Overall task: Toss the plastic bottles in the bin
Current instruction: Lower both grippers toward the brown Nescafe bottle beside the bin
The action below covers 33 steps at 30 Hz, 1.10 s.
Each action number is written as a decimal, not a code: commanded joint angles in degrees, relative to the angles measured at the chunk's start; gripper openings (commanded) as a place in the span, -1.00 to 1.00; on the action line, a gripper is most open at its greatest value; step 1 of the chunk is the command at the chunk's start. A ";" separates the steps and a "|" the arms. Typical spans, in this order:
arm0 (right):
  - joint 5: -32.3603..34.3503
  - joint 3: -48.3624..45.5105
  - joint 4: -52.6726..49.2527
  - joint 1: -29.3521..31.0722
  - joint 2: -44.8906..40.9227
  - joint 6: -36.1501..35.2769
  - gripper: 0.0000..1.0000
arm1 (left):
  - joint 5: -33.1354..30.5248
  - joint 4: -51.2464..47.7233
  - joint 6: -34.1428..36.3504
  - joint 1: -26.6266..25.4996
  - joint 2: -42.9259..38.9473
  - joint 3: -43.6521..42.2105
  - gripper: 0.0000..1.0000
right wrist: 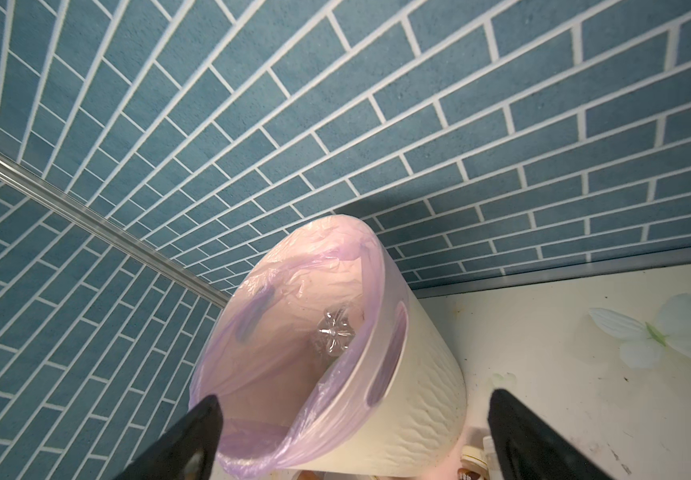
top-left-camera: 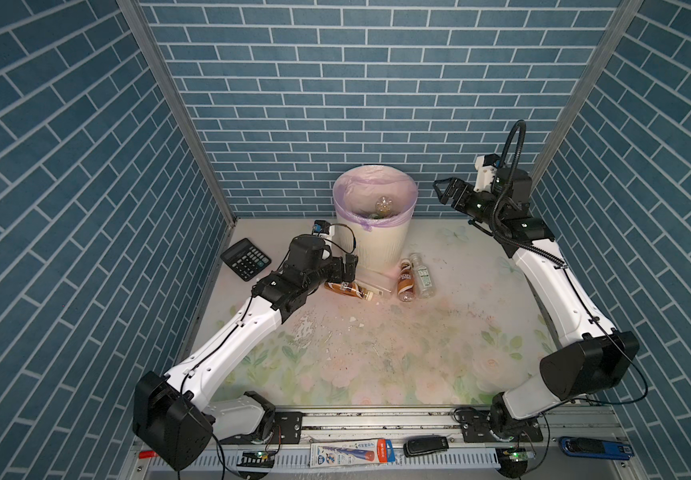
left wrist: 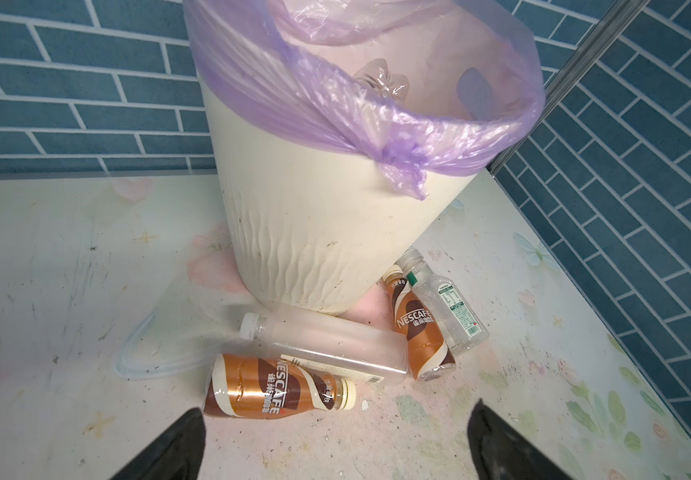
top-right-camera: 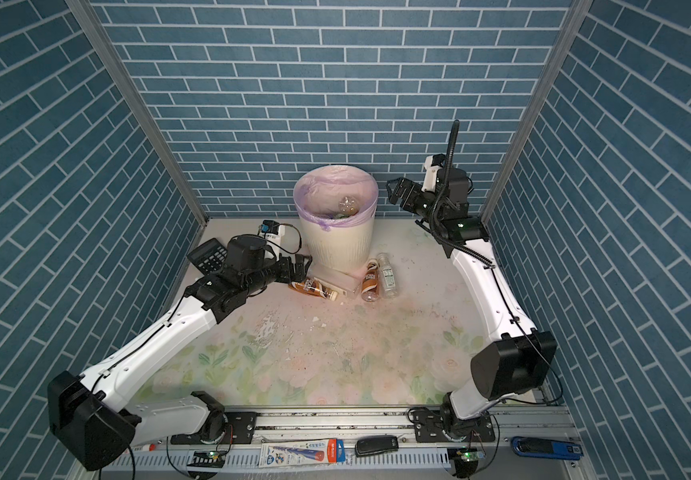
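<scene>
Closest in my left wrist view are the two black fingers of my left hand, spread as wide as they go and holding nothing, high over the bench in front of the bin. Between those fingers and the bin lies a brown coffee bottle on its side, and pressed against its bin-side flank is a frosted bottle whose body touches the bin's base. If I close from here I catch nothing; I must go down first, and there I judge I could pinch both together or catch only the brown one's round belly, and it would roll or squirt toward the bin. Reaching too deep could shove the bin itself. A second brown bottle and a small clear bottle lie side by side at the bin's foot, further round from the calculator. My right hand is fully open and empty too, raised beside the bin's rim on the side away from the calculator. One clear bottle already stands bottom-up inside the lilac bag, so a careless drop might glance off it and bounce out.
</scene>
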 commanded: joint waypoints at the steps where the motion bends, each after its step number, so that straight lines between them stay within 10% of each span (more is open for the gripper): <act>1: -0.04 -6.78 2.54 -0.18 -3.32 -1.99 0.98 | 0.63 -1.05 -2.76 1.66 -1.17 -2.53 0.99; 20: -8.01 -34.29 11.74 12.96 -5.33 -5.39 0.99 | 5.85 -3.80 -10.01 9.32 9.39 -5.47 0.99; 33: -9.68 -42.57 23.28 18.99 -3.90 -0.72 0.98 | 2.02 -2.78 -2.14 9.19 18.04 -1.05 0.99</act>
